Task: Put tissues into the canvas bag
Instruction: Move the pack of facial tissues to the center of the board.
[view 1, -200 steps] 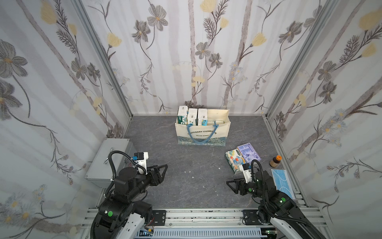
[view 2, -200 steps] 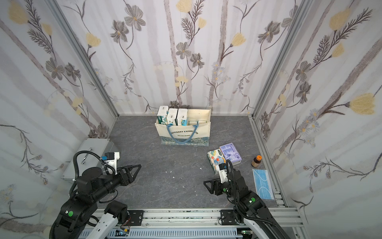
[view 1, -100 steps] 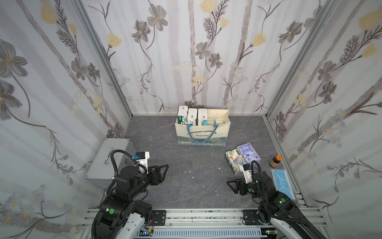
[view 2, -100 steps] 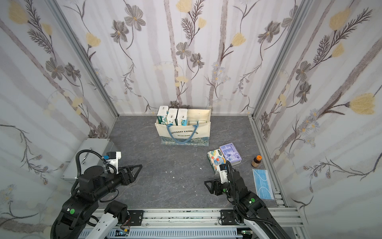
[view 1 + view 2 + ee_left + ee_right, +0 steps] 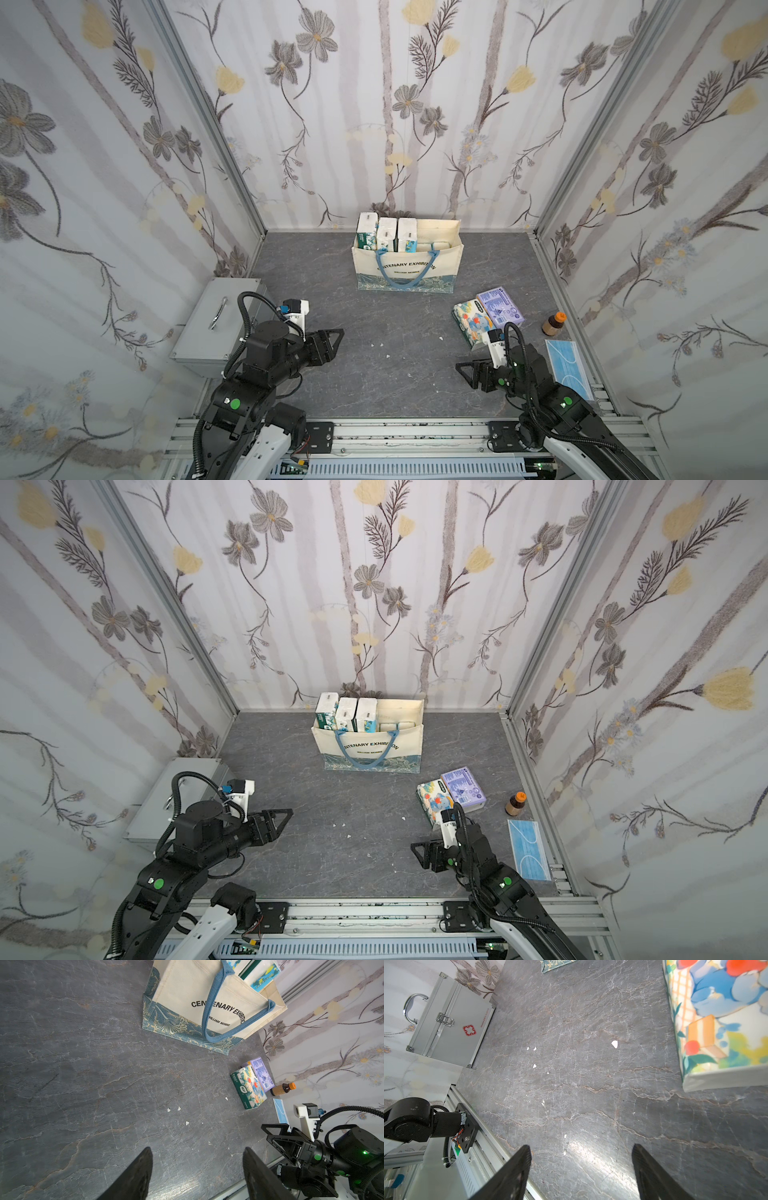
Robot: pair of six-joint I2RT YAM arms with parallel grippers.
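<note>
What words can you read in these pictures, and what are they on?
"CEN ENARY EXHIBITIO", strap hiding letters: canvas bag.
"WILLIAM MORRIS": same bag.
Red cross sign: silver case; writing beside it too small.
Elephant tissue pack, lavender tissue pack: print too small.

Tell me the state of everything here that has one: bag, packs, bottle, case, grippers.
canvas bag: upright, top open, partly filled.
three packs in bag: standing on end.
elephant pack: flat on table, outside bag.
lavender pack: flat, beside it.
brown bottle: upright, capped.
metal case: closed.
mask: lying flat.
left gripper: open, empty.
right gripper: open, empty.
</note>
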